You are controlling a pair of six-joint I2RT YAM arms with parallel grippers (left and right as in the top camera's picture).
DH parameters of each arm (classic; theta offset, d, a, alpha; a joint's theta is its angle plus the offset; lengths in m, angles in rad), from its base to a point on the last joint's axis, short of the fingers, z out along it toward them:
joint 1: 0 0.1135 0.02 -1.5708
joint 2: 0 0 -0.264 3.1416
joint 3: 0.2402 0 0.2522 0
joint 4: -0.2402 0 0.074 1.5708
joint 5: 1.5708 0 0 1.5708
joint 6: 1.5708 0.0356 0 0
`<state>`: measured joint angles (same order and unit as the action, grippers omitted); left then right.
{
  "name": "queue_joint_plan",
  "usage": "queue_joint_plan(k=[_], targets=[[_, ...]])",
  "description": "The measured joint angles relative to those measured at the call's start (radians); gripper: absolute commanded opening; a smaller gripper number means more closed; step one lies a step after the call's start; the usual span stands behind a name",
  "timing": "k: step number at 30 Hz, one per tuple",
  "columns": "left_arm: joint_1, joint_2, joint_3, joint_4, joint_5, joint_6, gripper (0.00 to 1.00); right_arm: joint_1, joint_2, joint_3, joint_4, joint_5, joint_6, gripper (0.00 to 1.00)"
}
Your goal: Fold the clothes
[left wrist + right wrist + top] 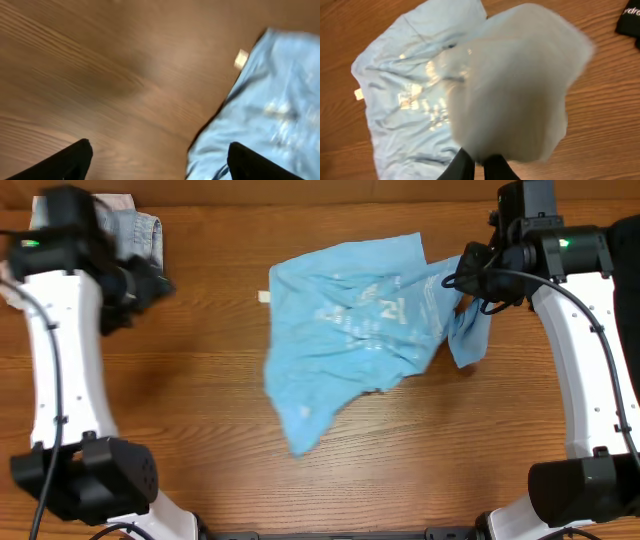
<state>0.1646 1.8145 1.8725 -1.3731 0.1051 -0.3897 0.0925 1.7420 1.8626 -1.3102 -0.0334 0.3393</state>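
Note:
The clothes in view are chiefly a light sky-blue T-shirt (350,330), lying crumpled on the middle of the wooden table with white print facing up. My right gripper (468,282) is shut on its right edge. In the right wrist view a lifted, blurred fold of the blue T-shirt (520,95) hangs from the right gripper (479,167). A corner of a black T-shirt (631,20) with white lettering shows at the top right there. My left gripper (150,285) is open over bare wood, left of the shirt. In the left wrist view the left gripper (160,160) holds nothing, and the T-shirt (270,105) lies to the right.
Pale denim shorts (135,235) lie at the back left corner, partly under the left arm. A small pale tag (264,297) sits at the blue shirt's left edge. Bare wood (200,380) stretches between the left arm and the shirt.

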Motion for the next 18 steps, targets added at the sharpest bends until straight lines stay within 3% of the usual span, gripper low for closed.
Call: queue_joint_plan(k=[8, 18], targets=[[-0.222, 0.010, -0.343, 0.167, 0.134, 0.067, 0.89, 0.002, 0.006, 0.000, 0.023, 0.001, 0.000, 0.19], [-0.522, 0.016, -0.409, 0.152, 0.179, -0.005, 0.84, -0.014, 0.043, 0.000, 0.025, 0.012, 0.001, 0.20]])
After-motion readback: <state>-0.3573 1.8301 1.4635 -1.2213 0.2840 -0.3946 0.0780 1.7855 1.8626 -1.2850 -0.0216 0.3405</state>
